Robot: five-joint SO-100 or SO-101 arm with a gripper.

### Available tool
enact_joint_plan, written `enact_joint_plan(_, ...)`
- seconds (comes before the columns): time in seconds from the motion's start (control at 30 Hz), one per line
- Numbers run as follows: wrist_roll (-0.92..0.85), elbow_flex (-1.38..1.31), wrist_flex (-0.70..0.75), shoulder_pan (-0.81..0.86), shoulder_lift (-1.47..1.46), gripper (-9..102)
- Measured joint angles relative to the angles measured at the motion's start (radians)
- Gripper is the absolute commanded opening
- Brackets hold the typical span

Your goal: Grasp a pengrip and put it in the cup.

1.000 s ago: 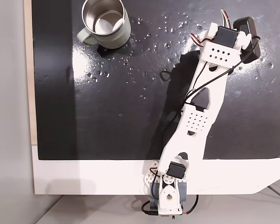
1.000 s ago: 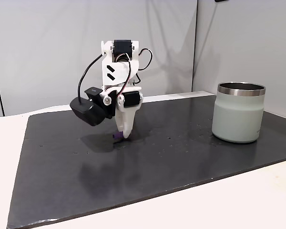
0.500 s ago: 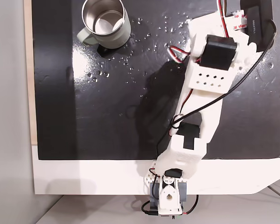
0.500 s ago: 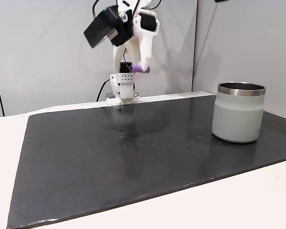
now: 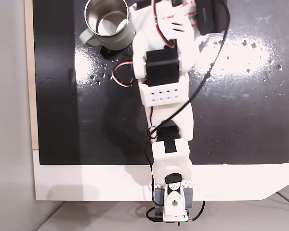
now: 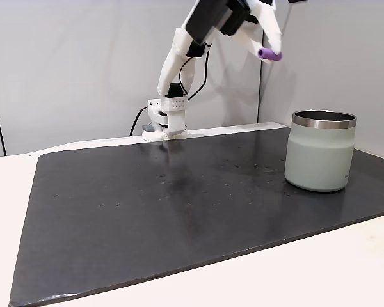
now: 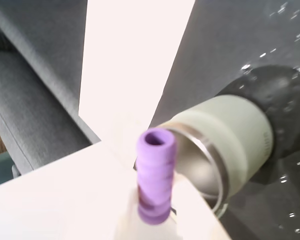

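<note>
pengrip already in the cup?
No, in a fixed view the end effector holds the pengrip high above the cup.

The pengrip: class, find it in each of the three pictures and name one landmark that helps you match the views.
Fixed view from above: I cannot make it out; the arm covers that area beside the cup.
Fixed view from the side: pengrip at upper right, in the gripper, higher than the cup and a little to its left.
Wrist view: pengrip at bottom centre, the cup behind it.
Shared landmark: the cup.

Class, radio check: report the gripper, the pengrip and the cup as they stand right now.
Gripper shut on pengrip, held high. Cup upright on the mat, open. Pengrip left of the cup in a fixed view, not yet over it. Nothing in the way.
</note>
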Motion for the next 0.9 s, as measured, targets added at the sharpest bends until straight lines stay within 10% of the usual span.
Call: enact_joint_plan(0.9, 0.112, -0.101, -0.14, -0.216, -0.288, 17)
